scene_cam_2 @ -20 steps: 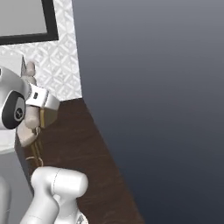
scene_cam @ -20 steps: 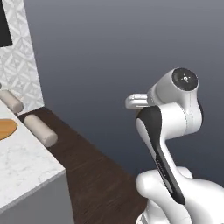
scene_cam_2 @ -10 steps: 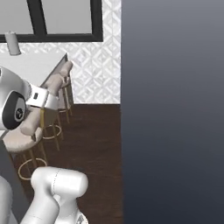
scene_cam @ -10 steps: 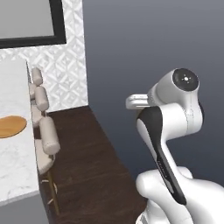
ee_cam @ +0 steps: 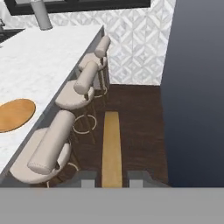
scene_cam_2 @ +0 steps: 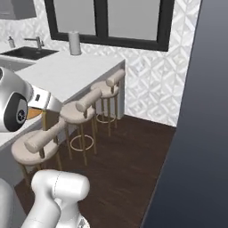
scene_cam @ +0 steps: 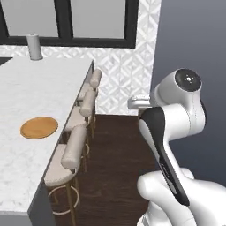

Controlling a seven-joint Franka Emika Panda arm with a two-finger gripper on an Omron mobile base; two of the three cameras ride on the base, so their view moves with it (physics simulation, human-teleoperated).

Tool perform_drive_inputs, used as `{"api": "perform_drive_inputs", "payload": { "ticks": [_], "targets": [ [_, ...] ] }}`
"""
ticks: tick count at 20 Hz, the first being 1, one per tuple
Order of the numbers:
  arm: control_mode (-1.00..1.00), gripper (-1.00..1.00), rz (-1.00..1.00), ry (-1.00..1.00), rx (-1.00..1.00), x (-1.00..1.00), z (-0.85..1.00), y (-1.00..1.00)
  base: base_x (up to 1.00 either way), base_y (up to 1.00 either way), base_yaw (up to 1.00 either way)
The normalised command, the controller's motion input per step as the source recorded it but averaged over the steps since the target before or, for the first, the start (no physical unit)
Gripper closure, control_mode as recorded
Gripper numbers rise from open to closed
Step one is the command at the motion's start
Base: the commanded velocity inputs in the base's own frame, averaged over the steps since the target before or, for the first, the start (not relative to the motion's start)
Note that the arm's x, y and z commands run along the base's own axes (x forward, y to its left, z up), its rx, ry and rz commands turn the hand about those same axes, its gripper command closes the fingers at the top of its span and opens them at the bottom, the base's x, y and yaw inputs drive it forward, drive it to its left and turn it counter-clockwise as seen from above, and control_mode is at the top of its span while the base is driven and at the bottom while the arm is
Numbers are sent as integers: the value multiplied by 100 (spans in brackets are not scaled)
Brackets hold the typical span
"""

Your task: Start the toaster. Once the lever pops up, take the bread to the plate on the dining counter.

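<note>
A thin tan slice of bread [ee_cam: 111, 146] stands edge-on between my gripper's [ee_cam: 112, 177] two dark fingertips [ee_cam: 86, 177], and the gripper is shut on it. The hand hangs over the dark wood floor beside the stools. A flat round orange plate [scene_cam: 39, 127] [ee_cam: 15, 114] lies on the white marble dining counter [scene_cam: 48, 84] [ee_cam: 43, 52] [scene_cam_2: 80, 69], to the left of the gripper and apart from it. The toaster is out of view.
Three round-seated beige stools [scene_cam: 73, 152] [ee_cam: 50, 151] [scene_cam_2: 33, 142] line the counter's edge between me and the plate. A grey cylinder [scene_cam: 34, 46] [scene_cam_2: 74, 42] stands at the counter's far end. A sink [scene_cam_2: 26, 51] lies beyond. A dark wall [scene_cam: 194, 35] rises on the right.
The whole picture has swung as the base turned, so the counter, plate and stools have come into fuller view. The arm keeps its pose and its grip on the bread.
</note>
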Motion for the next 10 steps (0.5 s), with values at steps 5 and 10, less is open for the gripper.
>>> {"api": "perform_drive_inputs", "payload": {
  "ticks": [5,10],
  "targets": [
    [100,100,0,0,0,0,0,0,91,-43,79],
    [100,100,0,0,0,0,0,0,49,-41,86]
  ]
}}
